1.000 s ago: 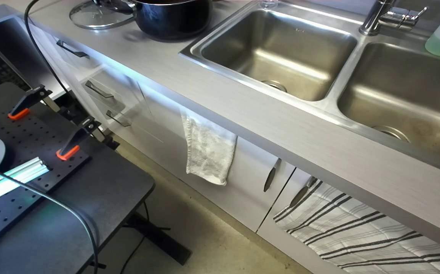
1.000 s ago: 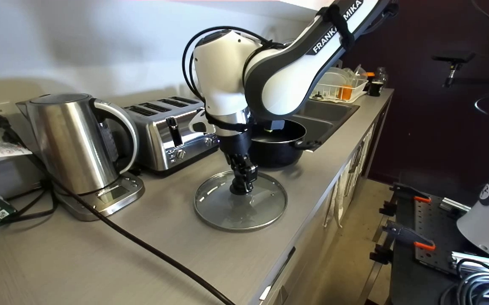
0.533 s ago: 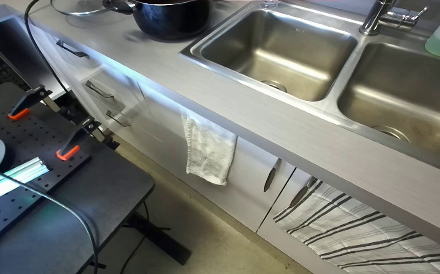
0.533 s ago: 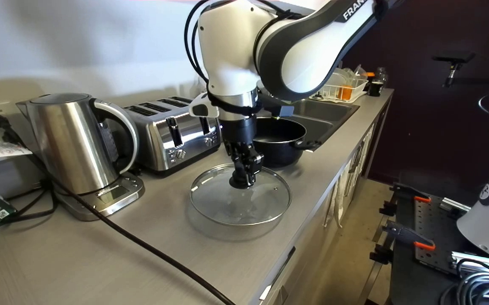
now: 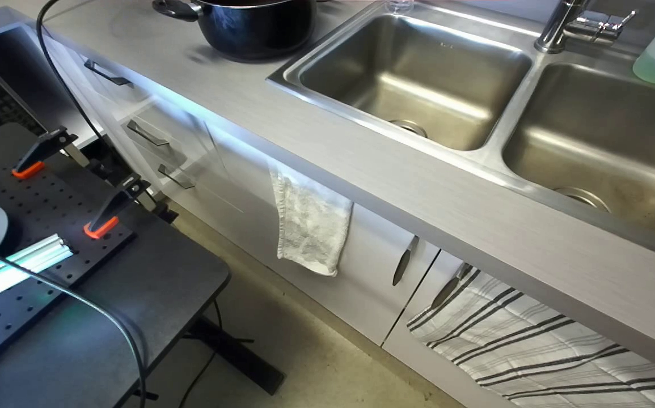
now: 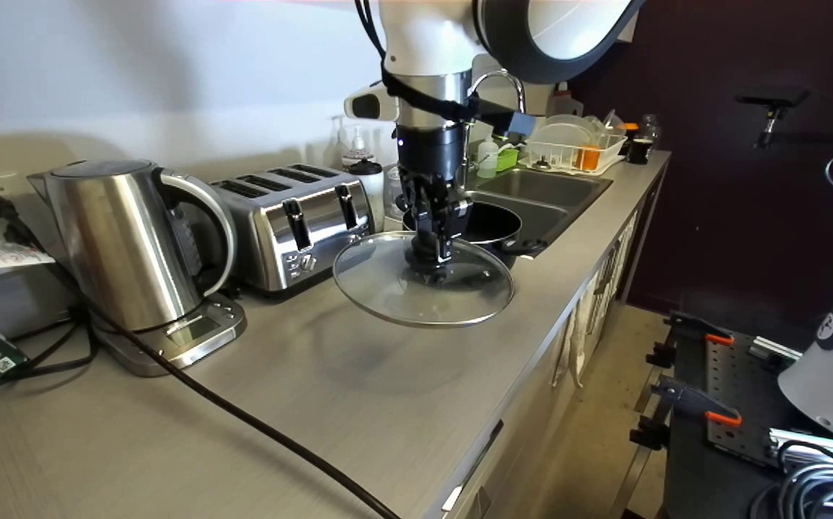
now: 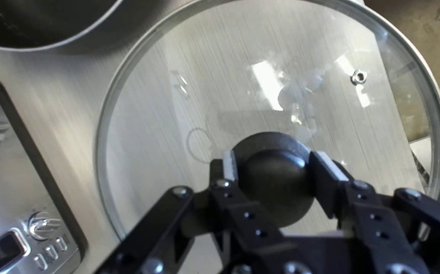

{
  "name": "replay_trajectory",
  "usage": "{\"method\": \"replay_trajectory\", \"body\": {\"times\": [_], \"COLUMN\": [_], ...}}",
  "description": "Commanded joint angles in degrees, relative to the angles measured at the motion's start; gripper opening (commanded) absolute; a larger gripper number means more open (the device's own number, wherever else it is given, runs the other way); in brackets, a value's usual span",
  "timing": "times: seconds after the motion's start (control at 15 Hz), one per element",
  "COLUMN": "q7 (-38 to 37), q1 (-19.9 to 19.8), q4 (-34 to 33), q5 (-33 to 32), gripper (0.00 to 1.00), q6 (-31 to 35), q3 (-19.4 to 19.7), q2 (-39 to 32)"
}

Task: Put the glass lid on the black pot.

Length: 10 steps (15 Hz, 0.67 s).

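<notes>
Gray, streaky counter (image 6: 387, 404) runs wide to a straight front edge, with a steel sink (image 5: 491, 133) set in it. By the sink stands the pot (image 5: 256, 28), round, black and shiny. Near it, with open air below, hangs the lid (image 6: 422, 294): clear glass, silver rim. Right above it, the gripper (image 7: 279, 166) pinches the lid's round dark knob (image 7: 275, 192)
</notes>
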<state>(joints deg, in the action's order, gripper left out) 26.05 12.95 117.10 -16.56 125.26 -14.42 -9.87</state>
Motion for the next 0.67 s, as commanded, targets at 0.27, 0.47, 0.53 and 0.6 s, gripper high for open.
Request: {"method": "replay_trajectory", "body": {"times": [0.27, 0.47, 0.53, 0.6], "q7": [1.09, 0.32, 0.15, 0.06], "q1": [-3.33, -4.91, -5.62, -6.17], "q4": [-0.34, -1.65, -2.18, -2.58], "q5": [3.94, 4.12, 4.25, 4.43], "gripper": [0.25, 0.25, 0.25, 0.25], "q6": [-6.74, -8.91, -9.50, -10.02], "q3": [2.81, 4.75, 5.59, 6.22], "q2": [8.45, 8.43, 8.05, 7.77]}}
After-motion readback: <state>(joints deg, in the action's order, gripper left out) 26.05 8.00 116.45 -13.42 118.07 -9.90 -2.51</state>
